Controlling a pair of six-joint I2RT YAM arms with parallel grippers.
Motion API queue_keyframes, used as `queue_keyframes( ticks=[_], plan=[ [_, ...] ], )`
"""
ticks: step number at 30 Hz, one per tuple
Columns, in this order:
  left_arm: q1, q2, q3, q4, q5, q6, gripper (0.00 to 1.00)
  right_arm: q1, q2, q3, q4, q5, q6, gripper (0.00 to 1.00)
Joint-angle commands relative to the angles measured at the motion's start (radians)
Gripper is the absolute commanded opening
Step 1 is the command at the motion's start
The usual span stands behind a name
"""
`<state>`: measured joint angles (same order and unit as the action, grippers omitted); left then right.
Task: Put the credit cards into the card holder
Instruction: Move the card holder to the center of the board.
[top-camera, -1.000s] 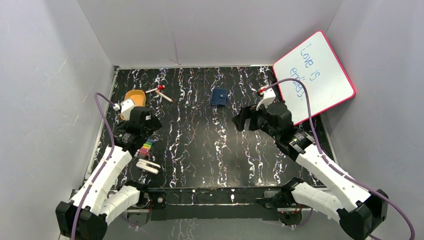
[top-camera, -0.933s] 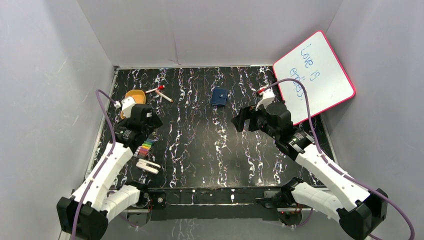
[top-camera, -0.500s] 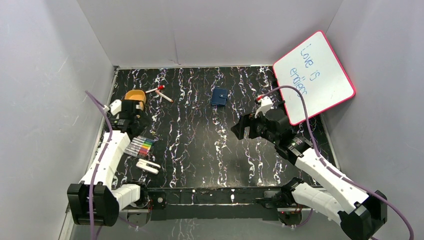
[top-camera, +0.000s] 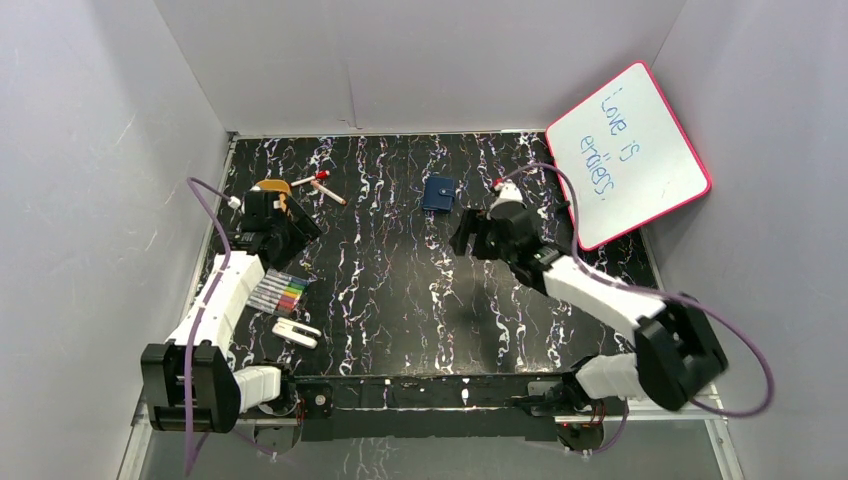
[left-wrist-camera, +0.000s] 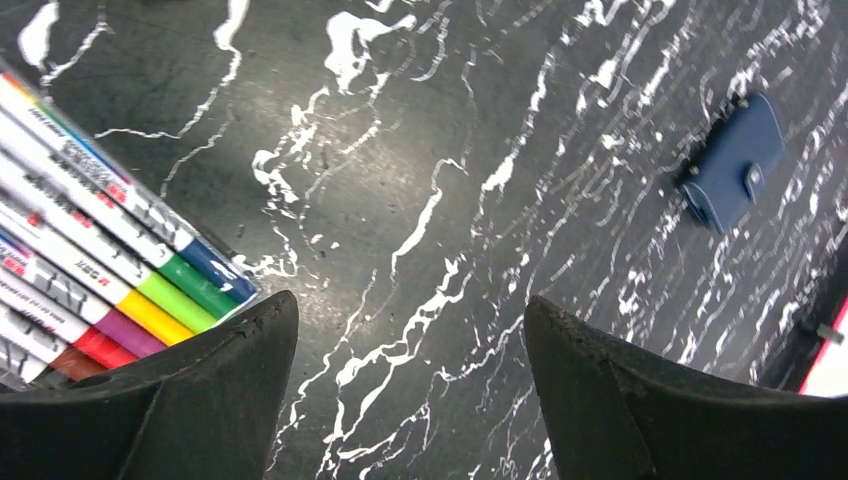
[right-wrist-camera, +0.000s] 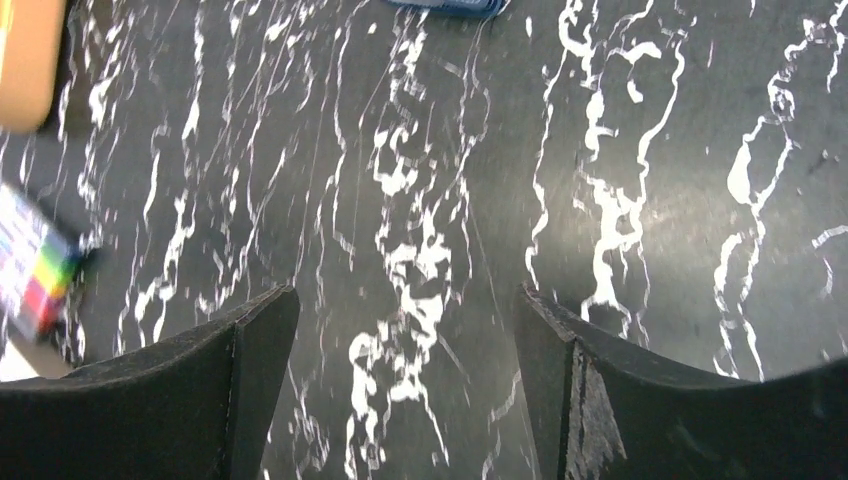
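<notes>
The card holder lies shut on the black, white-veined desk, a small navy fold of leather-like material with its snap tab fastened. It will likely have to be opened before anything goes in. The right hand hovers just near-right of the card holder with its dark, wedge-shaped fingers spread wide and nothing between them. In its wrist view only bare marbled surface shows in the gap, and the holder's edge sits at the top of the frame, so it appears to be lining up an approach. The left hand is well to the left of the card holder, equally wide open and empty. It hangs over the clear sleeve of coloured markers, probably heading for the cards. A pale stapler rests far to the near-left of the card holder, beyond the markers. An orange tray peeks out behind the left hand, also far left of the holder.
</notes>
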<state>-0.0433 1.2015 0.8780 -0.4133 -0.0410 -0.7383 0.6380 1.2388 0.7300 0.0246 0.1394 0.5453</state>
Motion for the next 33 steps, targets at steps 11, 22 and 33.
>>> queue_keyframes(
  ticks=[11,22,33],
  plan=[
    [-0.038,-0.248,-0.136,-0.004,0.090,0.110,0.80,-0.140,0.565,0.465,0.156,0.023,0.170,0.68],
    [-0.098,-0.234,-0.132,0.013,0.030,0.125,0.80,-0.192,0.739,0.592,0.138,-0.022,0.209,0.57],
    [-0.098,-0.235,-0.137,0.019,0.033,0.122,0.80,-0.193,0.834,0.626,0.149,-0.095,0.236,0.51]
  ],
)
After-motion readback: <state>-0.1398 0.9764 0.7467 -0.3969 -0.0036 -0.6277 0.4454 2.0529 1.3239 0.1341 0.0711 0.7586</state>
